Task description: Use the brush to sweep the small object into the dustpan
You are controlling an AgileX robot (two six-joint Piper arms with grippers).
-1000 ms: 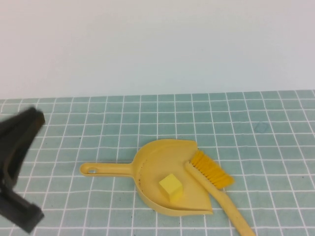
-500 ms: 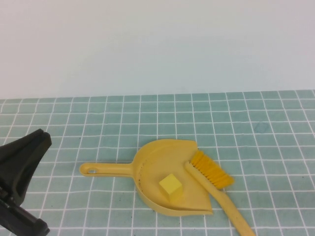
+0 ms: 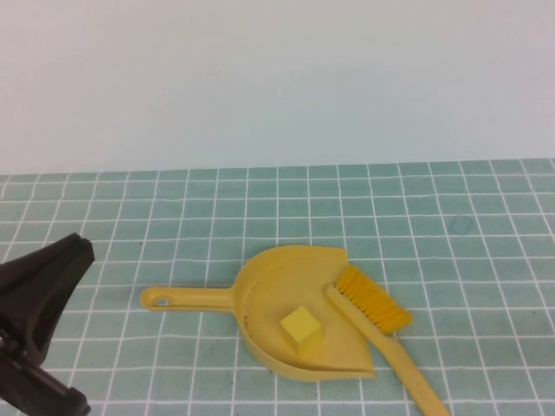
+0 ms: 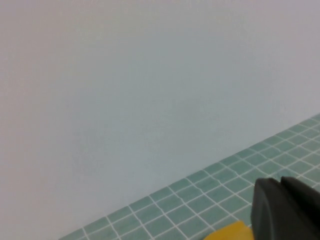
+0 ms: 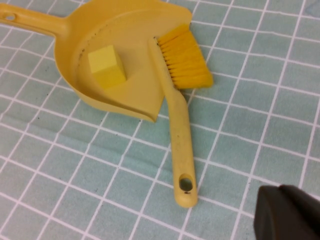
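Lowered toward the left edge, left gripper fingers closed; right gripper cut off, closed.

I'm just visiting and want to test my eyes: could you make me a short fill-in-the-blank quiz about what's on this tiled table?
1. The small yellow cube lies inside the ____.
2. The brush has its head resting across the dustpan's ____ edge.
3. The left gripper, off to the dustpan's left, holds ____.
4. The right gripper, by the brush handle's end, is ____.

Missing words: dustpan; open; nothing; shut
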